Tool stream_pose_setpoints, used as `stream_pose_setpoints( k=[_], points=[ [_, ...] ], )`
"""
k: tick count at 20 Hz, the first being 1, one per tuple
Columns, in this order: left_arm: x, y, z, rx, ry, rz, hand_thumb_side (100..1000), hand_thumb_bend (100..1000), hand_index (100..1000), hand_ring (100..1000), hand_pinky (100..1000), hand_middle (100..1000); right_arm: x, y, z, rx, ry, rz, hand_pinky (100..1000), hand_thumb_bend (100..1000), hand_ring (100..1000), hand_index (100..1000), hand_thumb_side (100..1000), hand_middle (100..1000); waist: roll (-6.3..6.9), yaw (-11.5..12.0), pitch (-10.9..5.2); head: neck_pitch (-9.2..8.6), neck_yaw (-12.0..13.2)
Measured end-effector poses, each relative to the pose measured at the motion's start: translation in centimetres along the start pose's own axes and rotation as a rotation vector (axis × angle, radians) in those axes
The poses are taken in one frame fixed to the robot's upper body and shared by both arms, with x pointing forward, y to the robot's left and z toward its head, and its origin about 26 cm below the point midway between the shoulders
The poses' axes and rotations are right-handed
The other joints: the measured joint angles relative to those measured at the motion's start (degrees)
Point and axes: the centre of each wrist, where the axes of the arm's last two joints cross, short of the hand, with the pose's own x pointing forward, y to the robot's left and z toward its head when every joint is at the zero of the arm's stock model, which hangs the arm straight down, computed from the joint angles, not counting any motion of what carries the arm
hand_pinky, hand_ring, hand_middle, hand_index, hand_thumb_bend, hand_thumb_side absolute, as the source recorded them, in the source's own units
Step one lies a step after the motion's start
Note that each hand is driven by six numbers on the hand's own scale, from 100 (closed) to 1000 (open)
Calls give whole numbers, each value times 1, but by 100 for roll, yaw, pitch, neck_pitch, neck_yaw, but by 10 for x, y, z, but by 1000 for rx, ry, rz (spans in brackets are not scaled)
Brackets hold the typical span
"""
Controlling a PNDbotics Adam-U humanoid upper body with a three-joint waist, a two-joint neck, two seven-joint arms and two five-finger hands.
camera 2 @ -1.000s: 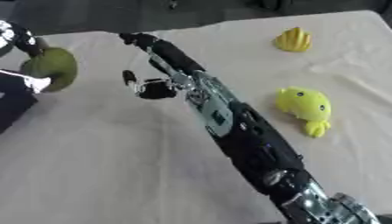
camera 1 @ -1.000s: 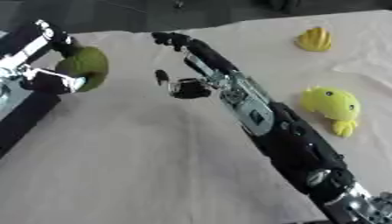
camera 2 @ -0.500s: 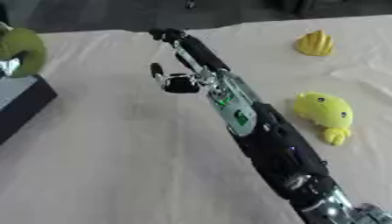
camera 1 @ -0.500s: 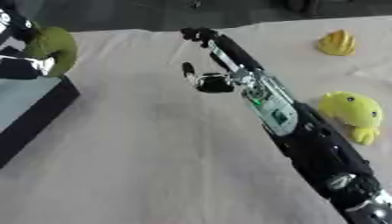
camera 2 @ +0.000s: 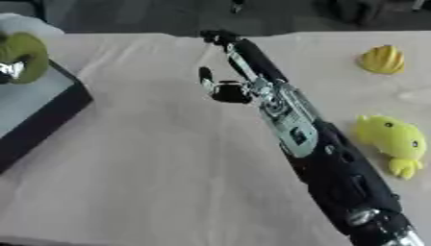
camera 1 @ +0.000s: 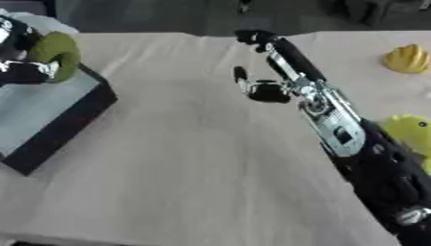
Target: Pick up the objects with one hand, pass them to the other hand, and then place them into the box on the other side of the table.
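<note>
Your counter [camera 1: 185,182] carries a matt beige cloth, faintly creased. The box [camera 1: 63,122] shows dark matt walls. The yellow toy [camera 2: 389,139] looks soft and matt.

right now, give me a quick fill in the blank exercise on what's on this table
1. The left hand is curled round a ____ object above the box.
2. The right hand holds ____.
3. The yellow toy with dark eyes lies on the arm's ____ side.
4. The smaller yellow object sits near the table's far ____ corner.

Missing words: green; nothing; right; right
</note>
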Motion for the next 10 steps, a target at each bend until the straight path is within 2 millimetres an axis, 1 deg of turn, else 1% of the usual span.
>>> stream_pose_setpoints(
  k=[3, 5, 6, 7, 9, 10],
  points=[
    [-15, -2, -2, 16, 47, -35, 100, 172, 468, 557, 733, 474, -2, -2, 1, -8, 9, -4, 828, 100, 872, 918, 147, 820, -28, -20, 4, -16, 62],
    [-23, -5, -4, 24, 76, -54, 100, 188, 489, 567, 739, 486, -2, -4, 1, -13, 11, -6, 828, 100, 872, 918, 147, 820, -35, -20, 6, -16, 83],
    [-27, -7, -4, 24, 88, -62, 100, 235, 533, 587, 754, 519, -2, -4, 2, -14, 13, -8, 828, 100, 872, 918, 148, 820, -35, -21, 7, -16, 92],
    [-30, -9, -5, 24, 98, -69, 100, 300, 603, 634, 779, 577, -2, -4, 2, -16, 14, -10, 828, 100, 871, 917, 148, 819, -35, -22, 9, -16, 96],
    [-35, -12, -6, 20, 115, -86, 100, 410, 682, 709, 818, 657, -2, -5, 2, -20, 15, -13, 828, 100, 871, 917, 147, 818, -35, -29, 10, -16, 96],
    [-37, -14, -6, 16, 119, -97, 143, 454, 712, 732, 835, 681, -2, -6, 2, -22, 16, -14, 827, 100, 871, 917, 147, 818, -35, -31, 10, -16, 96]
  ],
)
